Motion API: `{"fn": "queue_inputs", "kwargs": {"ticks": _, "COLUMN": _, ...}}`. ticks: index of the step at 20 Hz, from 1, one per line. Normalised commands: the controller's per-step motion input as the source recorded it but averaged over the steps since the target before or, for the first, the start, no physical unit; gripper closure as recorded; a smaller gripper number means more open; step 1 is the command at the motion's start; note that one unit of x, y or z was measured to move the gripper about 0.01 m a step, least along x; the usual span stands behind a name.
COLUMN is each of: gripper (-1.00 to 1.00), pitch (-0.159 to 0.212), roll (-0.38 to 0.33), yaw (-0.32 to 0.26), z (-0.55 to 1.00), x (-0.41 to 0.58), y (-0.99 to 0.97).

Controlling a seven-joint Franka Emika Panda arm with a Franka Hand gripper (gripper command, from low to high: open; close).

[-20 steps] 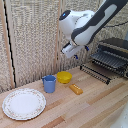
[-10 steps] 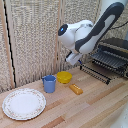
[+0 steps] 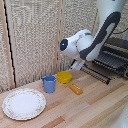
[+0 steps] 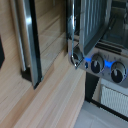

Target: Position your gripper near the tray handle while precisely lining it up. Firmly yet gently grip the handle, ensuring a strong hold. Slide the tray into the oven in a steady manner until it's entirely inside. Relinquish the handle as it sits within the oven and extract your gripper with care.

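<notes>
- On wooden table [image 3: 95, 107], exterior view's right: oven [image 3: 116, 59] w/ tray [image 3: 104, 64] sticking out front, dark bars visible.
- Tray handle [image 3: 95, 75] = thin rail along rack's front edge, near arm's wrist.
- Arm [image 3: 90, 42] bends down from above; gripper [image 3: 77, 65] just beside handle, fingers apart.
- Wrist view: rack bars [image 4: 90, 22], oven knobs [image 4: 107, 65] close, blurry.
- Exterior view's left: plate [image 3: 23, 103], blue cup [image 3: 49, 83], yellow bowl [image 3: 64, 77], small orange block [image 3: 76, 89], all well apart from tray.
</notes>
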Motion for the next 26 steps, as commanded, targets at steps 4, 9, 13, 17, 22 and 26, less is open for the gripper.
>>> {"fn": "queue_inputs", "kwargs": {"ticks": 4, "gripper": -1.0, "pitch": 0.0, "roll": -0.036, "yaw": 0.102, "z": 0.0, "x": 0.15, "y": -0.64}}
{"fn": "queue_inputs", "kwargs": {"ticks": 9, "gripper": -1.0, "pitch": 0.0, "roll": -0.031, "yaw": 0.098, "z": -0.08, "x": 0.181, "y": -0.62}}
{"fn": "queue_inputs", "kwargs": {"ticks": 13, "gripper": -1.0, "pitch": 0.0, "roll": -0.108, "yaw": 0.045, "z": -0.14, "x": 0.162, "y": -0.52}}
{"fn": "queue_inputs", "kwargs": {"ticks": 17, "gripper": -1.0, "pitch": 0.0, "roll": -0.164, "yaw": -0.025, "z": -0.03, "x": 0.075, "y": -0.44}}
{"fn": "queue_inputs", "kwargs": {"ticks": 22, "gripper": -1.0, "pitch": 0.0, "roll": -0.129, "yaw": -0.072, "z": -0.04, "x": 0.106, "y": -0.48}}
{"fn": "queue_inputs", "kwargs": {"ticks": 26, "gripper": -1.0, "pitch": 0.012, "roll": -0.093, "yaw": -0.013, "z": -0.1, "x": 0.136, "y": -0.5}}
